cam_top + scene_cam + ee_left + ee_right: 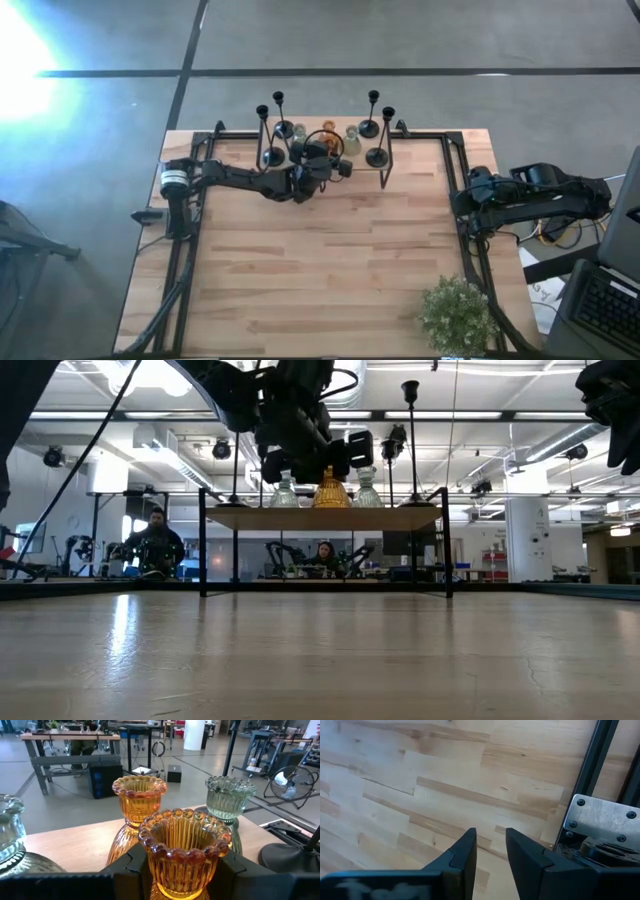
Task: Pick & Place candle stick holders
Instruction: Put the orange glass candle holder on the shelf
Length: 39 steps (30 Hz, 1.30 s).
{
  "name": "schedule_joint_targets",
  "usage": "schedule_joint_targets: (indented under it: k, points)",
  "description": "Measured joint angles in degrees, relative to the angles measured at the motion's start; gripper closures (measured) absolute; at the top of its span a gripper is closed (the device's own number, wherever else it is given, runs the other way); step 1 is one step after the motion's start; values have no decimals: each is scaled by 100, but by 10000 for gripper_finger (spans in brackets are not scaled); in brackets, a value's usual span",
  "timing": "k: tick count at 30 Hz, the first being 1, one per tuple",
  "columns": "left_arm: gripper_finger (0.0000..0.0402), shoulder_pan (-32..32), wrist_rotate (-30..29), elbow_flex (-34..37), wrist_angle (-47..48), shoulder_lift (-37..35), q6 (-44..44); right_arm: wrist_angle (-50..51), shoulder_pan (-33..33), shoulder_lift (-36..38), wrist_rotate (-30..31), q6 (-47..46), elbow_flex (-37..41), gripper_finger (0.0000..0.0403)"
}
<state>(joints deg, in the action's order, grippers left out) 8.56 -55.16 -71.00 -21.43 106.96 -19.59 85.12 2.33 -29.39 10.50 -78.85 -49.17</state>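
Note:
A raised wooden shelf [325, 517] stands at the table's far middle. On it are black thin-stemmed holders [377, 156], two pale-green glass holders [229, 797] and an amber glass holder [138, 795]. My left gripper [182, 865] reaches in over the shelf [318, 160] and is shut on a second amber glass holder [182, 845], just in front of the first. My right gripper [491, 845] hovers over bare table by the right rail [480, 190], empty, with a narrow gap between its fingers. My left gripper pinches the amber holder's ribbed cup [150, 870] between its two fingers [131, 862], below the beaded rim. The fingers come level from the table's near side. The holder stands upright; its foot is hidden, so I cannot tell whether it rests on the shelf.
A black holder's round base [290, 855] sits close on one side of the held holder, a pale-green one [10, 837] on the other. A green potted plant [455, 312] stands at the near right corner. People sit at benches in the room beyond [155, 540].

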Motion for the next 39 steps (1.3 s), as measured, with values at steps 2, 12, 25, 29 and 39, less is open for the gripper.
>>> schedule_joint_targets:
  k: [2, 12, 25, 29, 39]
  points:
    - [273, 0, 8, 0, 3, 0, 52, 0, 2, 0, 0, 0, 0, 300]
    - [273, 4, -141, 0, 56, -4, 358, 2, 2, 0, 2, 148, 0, 307]
    - [273, 38, -320, 6, 188, -2, 412, 4, 0, 0, 2, 146, 0, 306]
    - [273, 65, -316, 98, 160, -3, 229, 4, 1, 0, 7, 146, 0, 301]
    - [273, 85, -179, 459, -546, -6, 282, 4, 2, -2, 9, 146, 0, 315]
